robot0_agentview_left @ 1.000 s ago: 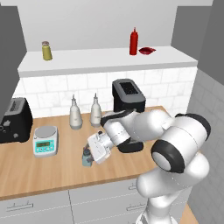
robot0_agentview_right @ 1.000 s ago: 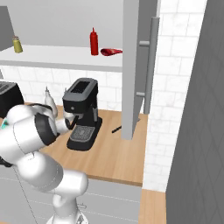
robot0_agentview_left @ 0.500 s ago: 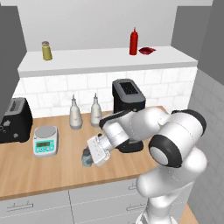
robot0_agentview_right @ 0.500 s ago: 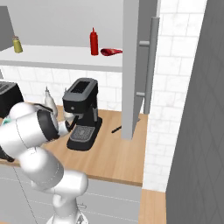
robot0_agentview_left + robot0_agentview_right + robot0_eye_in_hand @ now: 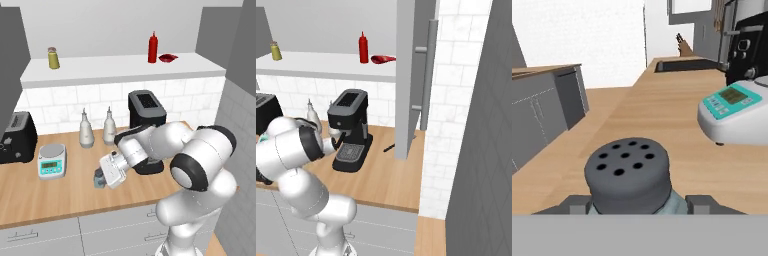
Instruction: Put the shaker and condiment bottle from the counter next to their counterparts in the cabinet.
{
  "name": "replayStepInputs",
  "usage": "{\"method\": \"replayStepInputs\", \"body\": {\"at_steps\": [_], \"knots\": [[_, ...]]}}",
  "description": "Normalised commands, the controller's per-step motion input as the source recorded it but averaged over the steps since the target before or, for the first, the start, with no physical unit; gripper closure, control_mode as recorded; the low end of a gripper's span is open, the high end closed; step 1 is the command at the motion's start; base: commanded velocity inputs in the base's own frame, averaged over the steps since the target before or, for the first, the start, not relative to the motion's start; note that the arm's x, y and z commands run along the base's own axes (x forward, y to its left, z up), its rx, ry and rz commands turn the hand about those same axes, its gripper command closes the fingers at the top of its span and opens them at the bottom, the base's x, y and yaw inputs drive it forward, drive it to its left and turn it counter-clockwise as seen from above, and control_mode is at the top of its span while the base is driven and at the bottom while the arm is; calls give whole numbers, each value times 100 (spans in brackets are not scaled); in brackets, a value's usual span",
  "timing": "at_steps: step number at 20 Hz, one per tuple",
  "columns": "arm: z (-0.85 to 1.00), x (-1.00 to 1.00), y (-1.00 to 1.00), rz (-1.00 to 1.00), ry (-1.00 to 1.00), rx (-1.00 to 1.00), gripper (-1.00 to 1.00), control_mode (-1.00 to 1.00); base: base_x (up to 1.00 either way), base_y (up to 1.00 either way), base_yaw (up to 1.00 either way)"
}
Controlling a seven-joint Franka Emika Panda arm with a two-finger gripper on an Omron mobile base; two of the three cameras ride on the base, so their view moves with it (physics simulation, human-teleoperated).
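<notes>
The pale blue-grey shaker (image 5: pixel 98 180) stands on the wooden counter (image 5: pixel 60 197) to the right of the scale. In the hand view its dark perforated cap (image 5: pixel 628 171) sits low in the middle. My gripper (image 5: pixel 103 176) (image 5: pixel 639 204) is down around it, one fingertip (image 5: pixel 576 205) tight against each side, so it is shut on the shaker. The red condiment bottle (image 5: pixel 152 47) (image 5: pixel 363 47) stands on the cabinet shelf (image 5: pixel 115 67) beside the red spoon-shaped thing. The olive-yellow shaker (image 5: pixel 53 58) (image 5: pixel 276 51) stands at the shelf's left end.
A white scale (image 5: pixel 52 161) (image 5: pixel 732 112) and a black toaster (image 5: pixel 17 138) sit left of the shaker. Two white pear-shaped bottles (image 5: pixel 86 130) stand behind it. The black coffee machine (image 5: pixel 146 110) (image 5: pixel 351 127) is close behind my arm. A grey cabinet panel (image 5: pixel 408 75) hangs at the right.
My hand has sunk a little down and to the left onto the shaker. The fingers have narrowed from wide open to the shaker's sides. The shaker still stands where it was.
</notes>
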Motion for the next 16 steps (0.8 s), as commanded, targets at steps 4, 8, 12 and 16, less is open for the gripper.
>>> {"method": "replayStepInputs", "body": {"at_steps": [4,8,12,16], "knots": [[56,-23,0,-3,0,1,100,-100,0,0,0],[58,-35,0,-2,0,3,100,-100,0,0,0],[60,-40,1,-5,0,8,100,-100,0,0,0],[64,-26,0,-23,0,15,100,-100,0,0,0]]}}
